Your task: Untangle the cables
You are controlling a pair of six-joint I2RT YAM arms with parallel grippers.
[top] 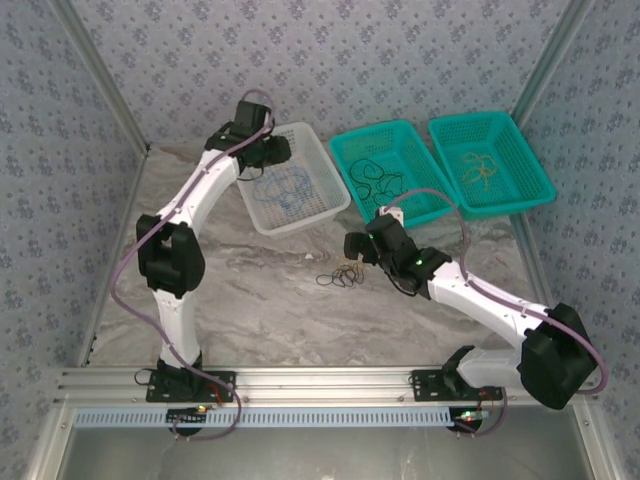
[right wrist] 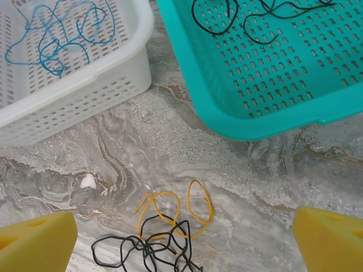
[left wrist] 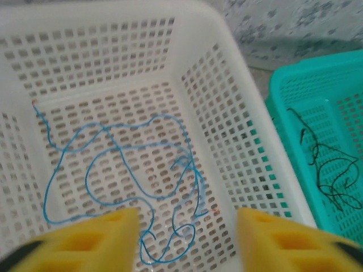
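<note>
A curly blue cable (left wrist: 125, 170) lies loose on the floor of the white basket (left wrist: 227, 107). My left gripper (left wrist: 186, 221) hangs over it, open, its yellow fingers (left wrist: 85, 241) apart with nothing between them. From above, the left gripper (top: 275, 152) is over the white basket (top: 322, 205). A tangle of yellow and black cables (right wrist: 170, 226) rests on the marble table, and my right gripper (right wrist: 184, 229) is open just above it. Black cables (top: 378, 178) lie in the middle teal basket (top: 345, 150). Yellow cables (top: 483, 170) are in the right teal basket (top: 535, 185).
The three baskets stand in a row at the back of the table, the white one touching the teal one's corner. Metal frame posts and patterned walls close in both sides. A small white chip (right wrist: 88, 181) lies on the marble near the tangle.
</note>
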